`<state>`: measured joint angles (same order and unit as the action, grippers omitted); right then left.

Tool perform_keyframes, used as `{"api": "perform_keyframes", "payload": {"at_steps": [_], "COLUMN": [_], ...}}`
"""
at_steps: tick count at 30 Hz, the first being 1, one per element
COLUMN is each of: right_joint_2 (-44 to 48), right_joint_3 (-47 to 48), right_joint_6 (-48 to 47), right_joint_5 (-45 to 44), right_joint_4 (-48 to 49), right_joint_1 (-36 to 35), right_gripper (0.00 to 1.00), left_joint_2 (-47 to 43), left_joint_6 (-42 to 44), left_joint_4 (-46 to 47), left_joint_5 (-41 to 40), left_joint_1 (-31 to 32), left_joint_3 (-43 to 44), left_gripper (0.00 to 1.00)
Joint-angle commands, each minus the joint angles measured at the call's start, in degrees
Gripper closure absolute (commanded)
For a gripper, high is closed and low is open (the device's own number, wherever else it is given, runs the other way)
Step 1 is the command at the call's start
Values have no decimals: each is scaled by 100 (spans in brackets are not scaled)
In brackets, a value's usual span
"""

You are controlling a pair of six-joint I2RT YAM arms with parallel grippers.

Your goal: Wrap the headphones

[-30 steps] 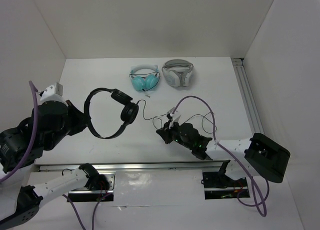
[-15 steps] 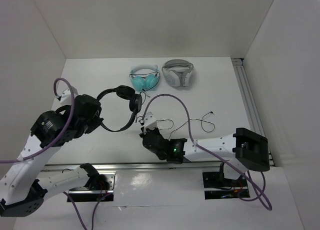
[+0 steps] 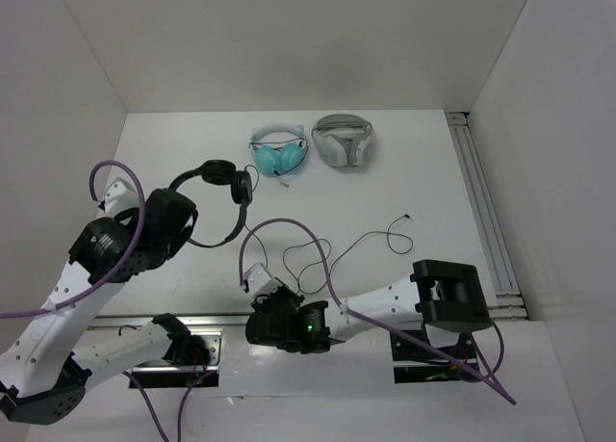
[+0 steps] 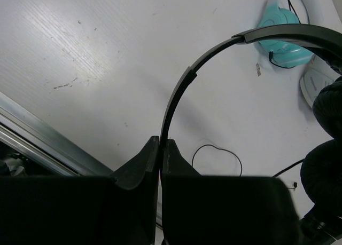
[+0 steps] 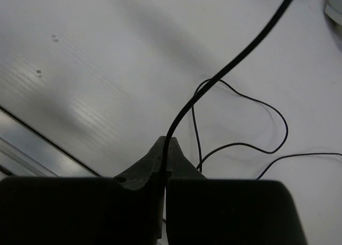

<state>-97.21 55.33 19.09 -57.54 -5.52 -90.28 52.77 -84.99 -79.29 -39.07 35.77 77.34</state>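
The black headphones (image 3: 219, 184) hang in the air over the left part of the table. My left gripper (image 3: 192, 232) is shut on the thin headband (image 4: 176, 93), which arcs up from between the fingertips (image 4: 161, 144); both round earpads (image 4: 327, 149) show at the right. The thin black cable (image 5: 224, 71) runs from the earpads down to my right gripper (image 3: 255, 293), which is shut on it (image 5: 164, 144) low near the front edge. The slack cable (image 3: 310, 259) lies in loops on the table, and its plug end (image 3: 409, 216) lies to the right.
Teal headphones (image 3: 277, 153) and bulkier white-grey headphones (image 3: 342, 139) lie at the back centre. A metal rail (image 3: 481, 201) runs along the right side and another along the front edge (image 3: 154, 319). Purple robot hoses (image 3: 289, 232) arc over both arms. White walls enclose the table.
My right gripper has moved left and toward the front edge with the cable in it. My left gripper has swung the headphones a little left and turned them. The loose cable has shifted.
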Motion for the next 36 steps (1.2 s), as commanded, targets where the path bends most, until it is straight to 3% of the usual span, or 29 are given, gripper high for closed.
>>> {"api": "perform_keyframes", "payload": {"at_steps": [1, 4, 14, 18, 29, 36], "right_joint_2": [-210, -535, -396, -80, 1045, 1582], "right_joint_3": [582, 856, 910, 699, 189, 381], "right_joint_6": [-99, -212, -1583, -2207, -2981, -2868], "right_joint_5": [-520, -583, 496, 1794, 3423, 5111], "right_joint_4": [-124, -379, 639, 1052, 1703, 1046], "right_joint_1": [-218, -270, -587, -640, -640, 281], "right_gripper": [100, 100, 100, 100, 100, 100], "left_joint_2": [-30, -30, 286, 286, 14, 14], "left_joint_6": [-343, -343, -395, -395, 615, 993], "left_joint_4": [98, 98, 98, 193, 1222, 1521], "left_joint_5": [-259, -206, -154, -101, 418, 760], "left_joint_1": [-70, -123, -123, -123, -123, -123], "left_joint_3": [-166, -167, -334, -588, -1239, -1520], "left_gripper": [100, 100, 100, 100, 100, 100]}}
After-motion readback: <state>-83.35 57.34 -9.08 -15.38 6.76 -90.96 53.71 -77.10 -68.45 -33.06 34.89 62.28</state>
